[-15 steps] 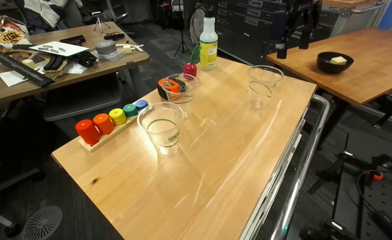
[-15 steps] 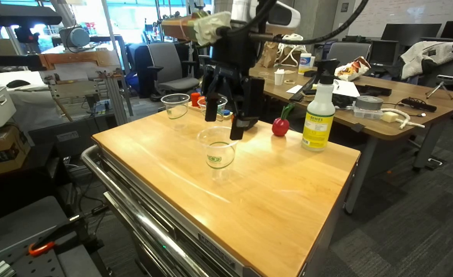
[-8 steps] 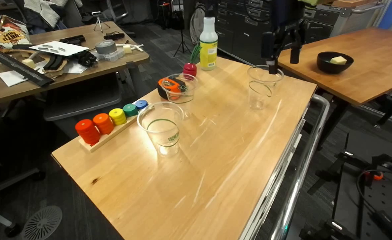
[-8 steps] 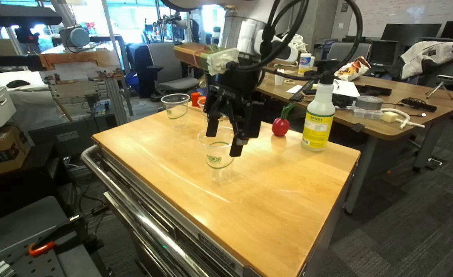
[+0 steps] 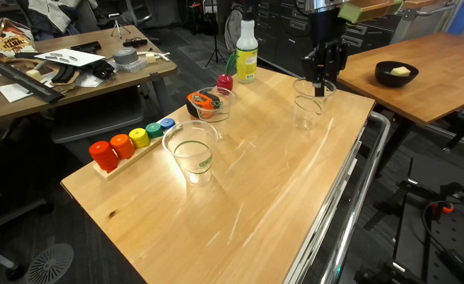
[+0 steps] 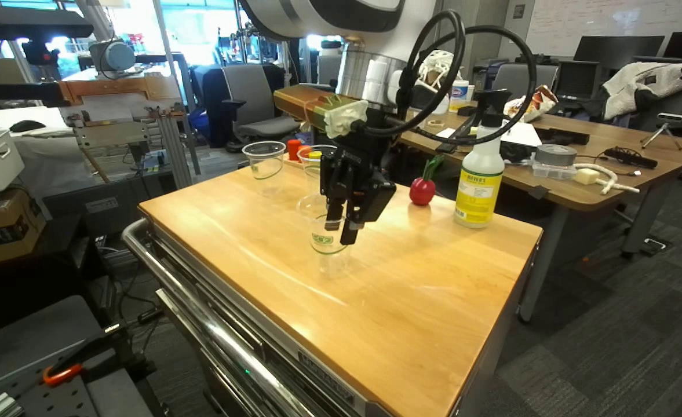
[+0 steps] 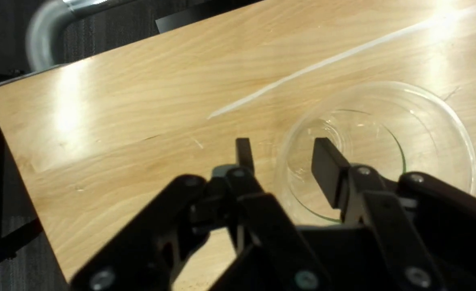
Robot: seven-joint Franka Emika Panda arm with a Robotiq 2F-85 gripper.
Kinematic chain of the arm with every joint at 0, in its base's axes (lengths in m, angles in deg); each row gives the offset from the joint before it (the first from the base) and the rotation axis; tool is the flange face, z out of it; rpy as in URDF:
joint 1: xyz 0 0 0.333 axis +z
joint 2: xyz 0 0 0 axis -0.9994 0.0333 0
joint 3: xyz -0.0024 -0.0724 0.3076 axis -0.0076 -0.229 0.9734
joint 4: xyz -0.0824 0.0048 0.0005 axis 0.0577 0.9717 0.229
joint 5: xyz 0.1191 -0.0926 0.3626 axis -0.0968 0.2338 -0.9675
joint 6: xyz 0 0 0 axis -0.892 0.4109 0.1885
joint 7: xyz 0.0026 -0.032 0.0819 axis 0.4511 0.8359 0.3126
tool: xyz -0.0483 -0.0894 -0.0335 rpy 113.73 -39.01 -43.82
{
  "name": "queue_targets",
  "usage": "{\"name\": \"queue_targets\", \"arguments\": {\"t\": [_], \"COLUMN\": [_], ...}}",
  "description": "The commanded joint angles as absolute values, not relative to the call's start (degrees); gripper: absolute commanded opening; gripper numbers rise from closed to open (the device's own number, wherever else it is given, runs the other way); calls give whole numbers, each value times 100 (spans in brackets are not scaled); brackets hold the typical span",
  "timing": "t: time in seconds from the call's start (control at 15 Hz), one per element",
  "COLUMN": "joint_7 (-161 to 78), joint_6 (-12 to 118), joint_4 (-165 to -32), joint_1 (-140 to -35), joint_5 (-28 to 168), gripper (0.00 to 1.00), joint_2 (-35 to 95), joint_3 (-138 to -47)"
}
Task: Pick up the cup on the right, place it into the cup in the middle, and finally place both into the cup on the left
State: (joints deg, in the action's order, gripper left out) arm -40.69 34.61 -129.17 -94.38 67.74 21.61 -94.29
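Three clear plastic cups stand upright on the wooden top. The cup on the right (image 5: 304, 118) (image 6: 323, 240) fills much of the wrist view's right half (image 7: 424, 133). My gripper (image 7: 283, 141) points down at its rim, jaws partly apart. The rim passes between the fingers: one finger (image 7: 244, 150) is outside the cup, the other (image 7: 330, 171) inside. A gap shows on both sides of the wall. The shorter middle cup (image 5: 216, 115) sits beside the tape measure. The cup on the left (image 5: 194, 157) (image 6: 266, 167) stands near the stacking toy.
An orange and black tape measure (image 5: 203, 103), a red radish-like toy (image 5: 224, 83) and a spray bottle (image 5: 246, 59) line the back side. Coloured discs on a wooden stacking toy (image 5: 124, 148) follow that same edge. A metal handle bar (image 5: 356, 213) runs along the opposite edge.
My gripper has come down from above onto the rim of the cup on the right, and its jaws have drawn closer together. The cups have stayed in place.
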Motion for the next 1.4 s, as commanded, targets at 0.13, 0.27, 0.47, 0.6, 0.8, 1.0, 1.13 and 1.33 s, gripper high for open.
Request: {"name": "queue_targets", "arguments": {"t": [0.13, 0.27, 0.47, 0.6, 0.8, 1.0, 1.13, 1.33], "joint_7": [-4200, -4182, -4238, -4419, -4744, -5088, -5250, -5405], "joint_6": [3482, 3040, 2530, 2117, 1765, 1605, 1522, 1380], "joint_4": [-12700, -12542, -12325, -12042, -11483, -10765, -10308, -9761], "joint_1": [-9447, -9498, -9616, -9680, -9691, -9564, -9446, -9275], "joint_5": [6437, 6002, 5250, 4885, 4649, 4681, 4744, 4780], "gripper": [1, 0, 2, 2, 2, 2, 2, 2], "joint_2": [2344, 2364, 2300, 2255, 2221, 2321, 2483, 2809], "joint_3": [-9434, -9428, -9488, -9550, -9570, -9484, -9387, -9237]}}
